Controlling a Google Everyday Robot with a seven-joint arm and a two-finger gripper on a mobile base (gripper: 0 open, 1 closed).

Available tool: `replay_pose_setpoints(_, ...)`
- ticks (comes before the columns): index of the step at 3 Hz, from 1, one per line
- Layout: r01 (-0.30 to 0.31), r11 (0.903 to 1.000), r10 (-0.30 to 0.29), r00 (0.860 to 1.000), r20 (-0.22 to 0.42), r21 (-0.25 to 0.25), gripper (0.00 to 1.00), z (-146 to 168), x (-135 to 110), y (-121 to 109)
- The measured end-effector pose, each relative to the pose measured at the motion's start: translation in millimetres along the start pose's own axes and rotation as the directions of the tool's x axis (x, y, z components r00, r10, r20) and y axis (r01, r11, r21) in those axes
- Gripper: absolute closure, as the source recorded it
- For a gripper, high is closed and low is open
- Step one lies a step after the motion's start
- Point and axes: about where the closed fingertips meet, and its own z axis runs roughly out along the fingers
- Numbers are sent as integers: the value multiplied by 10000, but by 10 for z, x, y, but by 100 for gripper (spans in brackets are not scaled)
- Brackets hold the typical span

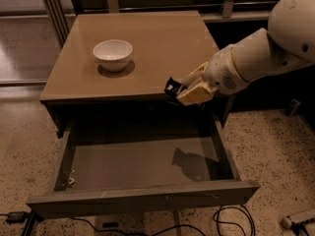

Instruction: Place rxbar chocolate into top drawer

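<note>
The transport step is in hand, with the end effector (186, 92) clamped on the rxbar chocolate (171, 86), which hangs above the rear right part of the open top drawer (142, 198), so the next move likely calls for lowering it inside that drawer and letting go.

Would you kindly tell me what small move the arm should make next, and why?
Probably ease the pincer forward and down into the top drawer. It holds the rxbar chocolate at the front edge of the table, only just over the drawer's rear, and the drawer stands open below. Releasing here might land the bar on the edge.
</note>
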Motion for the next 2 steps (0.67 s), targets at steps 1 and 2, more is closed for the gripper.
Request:
replay_pose_setpoints(1,85,9978,-74,9998,177,-663,100,365,128,344)
replay_pose_setpoints(2,116,9963,-101,9998,185,-855,100,644,252,511)
